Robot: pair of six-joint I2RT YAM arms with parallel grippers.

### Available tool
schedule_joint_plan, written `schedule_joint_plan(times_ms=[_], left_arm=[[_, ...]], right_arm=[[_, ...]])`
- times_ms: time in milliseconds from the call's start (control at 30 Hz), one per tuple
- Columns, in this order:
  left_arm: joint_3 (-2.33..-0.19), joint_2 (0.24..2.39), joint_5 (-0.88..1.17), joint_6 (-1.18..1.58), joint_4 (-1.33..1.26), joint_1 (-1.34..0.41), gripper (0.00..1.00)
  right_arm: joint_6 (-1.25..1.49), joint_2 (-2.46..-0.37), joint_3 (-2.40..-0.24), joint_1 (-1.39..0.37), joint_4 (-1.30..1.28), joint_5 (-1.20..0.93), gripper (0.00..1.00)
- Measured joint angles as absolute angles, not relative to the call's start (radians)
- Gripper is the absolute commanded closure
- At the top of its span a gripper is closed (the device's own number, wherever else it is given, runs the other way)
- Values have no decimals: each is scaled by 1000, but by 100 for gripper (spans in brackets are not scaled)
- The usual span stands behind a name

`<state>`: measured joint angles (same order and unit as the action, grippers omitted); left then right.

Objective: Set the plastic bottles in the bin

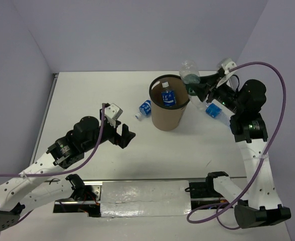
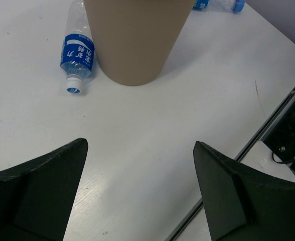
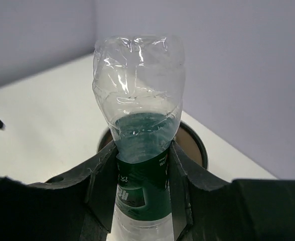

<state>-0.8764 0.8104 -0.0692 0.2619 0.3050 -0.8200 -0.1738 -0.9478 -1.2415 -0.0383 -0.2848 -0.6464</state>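
**Top external view: green-labelled bottle (image 1: 189, 73) held at the bin (image 1: 167, 119) rim**

The right gripper (image 1: 197, 90) clasps the green-labelled bottle around its label, above the bin's right rim. In the right wrist view both fingers (image 3: 105, 175) press against the label, the jaws parted only by the bottle's width. A blue-labelled bottle (image 1: 167, 97) sits inside the bin. A second bottle (image 1: 145, 108) lies on the white table (image 1: 87, 90) just left of the bin, and a third bottle (image 1: 215, 111) lies to its right, beside the right arm. The left gripper (image 1: 125, 134) hangs wide open, holding nothing, apart from the bin.
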Motion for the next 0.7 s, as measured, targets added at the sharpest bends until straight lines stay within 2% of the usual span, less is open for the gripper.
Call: schedule_joint_plan(times_ms=[200,300,400,433,500,533,600,700], left_arm=[[-860,811,-69,262,294,-819,1],[-860,817,-69,262,292,-819,1],[-860,822,-70,262,292,-819,1],[-860,824,-71,262,292,-819,1],[-860,828,-74,262,291,-819,1],[-859,832,-77,262,290,-819,1],[-858,844,-84,262,285,-819,1],[-858,880,-93,265,278,-812,1]], right_arm=[[43,-1097,-1226,-116,83,-683,92],[107,-1208,-1208,-138,188,-661,87],[144,-1276,-1172,-152,259,-639,67],[152,-1287,-1153,-154,277,-638,50],[163,-1293,-1119,-157,299,-636,30],[160,-1293,-1103,-157,305,-636,12],[152,-1285,-1077,-159,306,-639,0],[120,-1240,-1050,-159,266,-644,0]])
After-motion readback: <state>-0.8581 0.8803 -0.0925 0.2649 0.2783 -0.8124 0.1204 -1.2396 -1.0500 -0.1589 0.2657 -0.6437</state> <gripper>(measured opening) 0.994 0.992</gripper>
